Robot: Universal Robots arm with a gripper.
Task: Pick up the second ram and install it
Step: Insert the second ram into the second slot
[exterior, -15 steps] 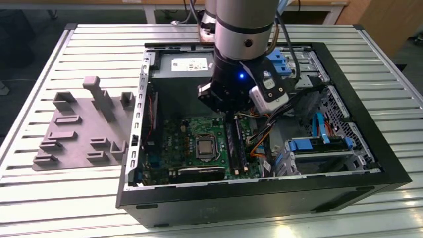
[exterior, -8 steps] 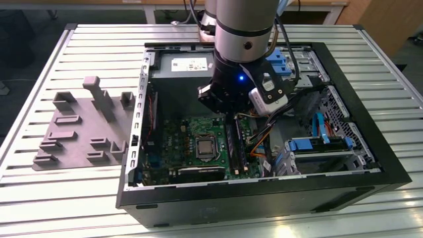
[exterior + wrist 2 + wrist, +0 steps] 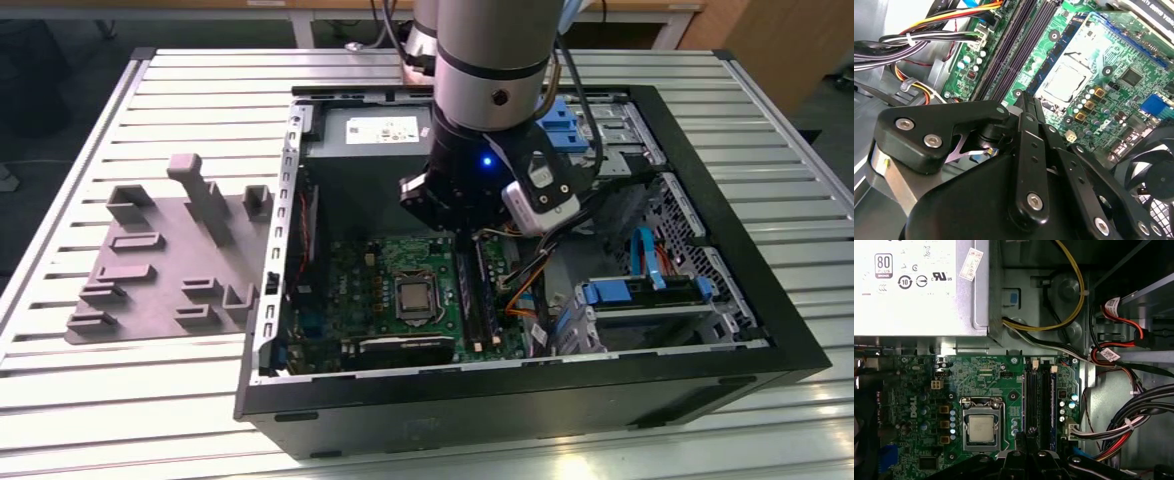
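In the exterior view, the gripper [image 3: 463, 230] hangs inside the open computer case [image 3: 747, 330] on the table [image 3: 160, 90], low over the motherboard [image 3: 360, 290]. The ram [image 3: 475, 300] appears as a long dark strip standing among the slots just under it. In the second wrist view, the gripper [image 3: 1025, 98] has its fingers drawn together, tips at the slots [image 3: 1019, 45]. In the first wrist view, the gripper [image 3: 1027, 433] sits at the near end of the slots [image 3: 1039, 395], beside the processor socket [image 3: 981, 427].

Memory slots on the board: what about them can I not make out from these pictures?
- Exterior view: the arm hides one end of the slots.
- First wrist view: the gripper covers one end of them.
- Both wrist views: not clear whether the second ram sits in a slot.
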